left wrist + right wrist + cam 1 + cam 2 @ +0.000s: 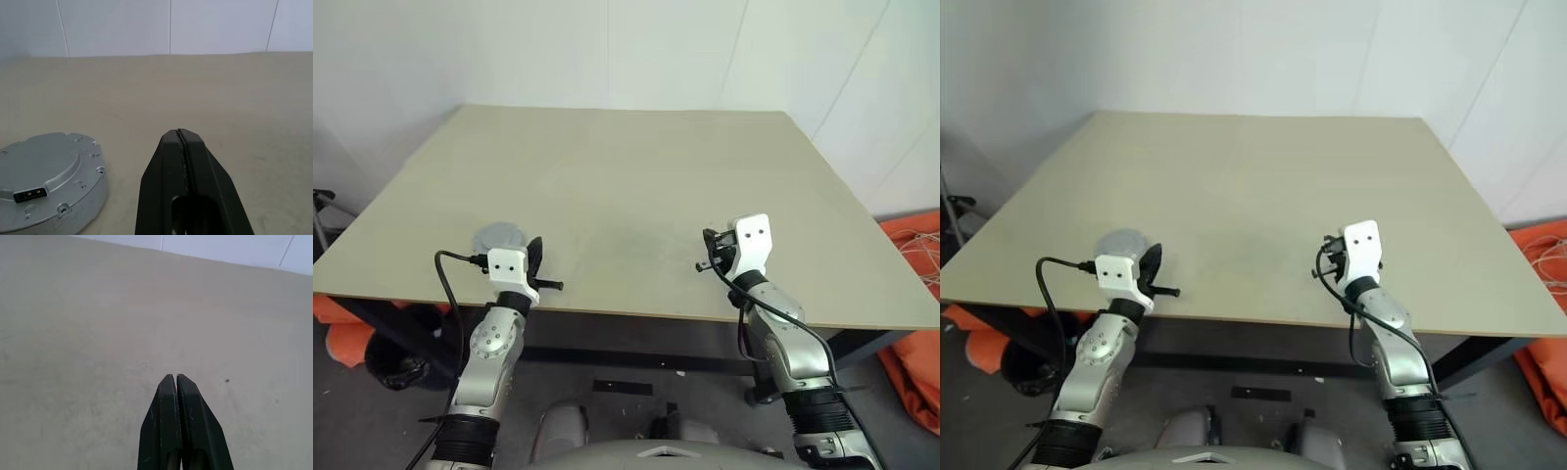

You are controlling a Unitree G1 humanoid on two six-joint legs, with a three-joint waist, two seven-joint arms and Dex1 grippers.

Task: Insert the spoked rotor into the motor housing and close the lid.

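Beige table (636,186), unlabelled motor housing (46,183)

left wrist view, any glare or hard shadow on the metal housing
Left wrist view: the motor housing is evenly lit, no glare, just a faint soft shadow on the table. Left eye view: it looks pale, partly behind the left gripper.

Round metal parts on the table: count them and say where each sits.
1. A closed grey round metal housing lies on the table near its front edge, just beside the left tool. Any part inside it would be hidden.
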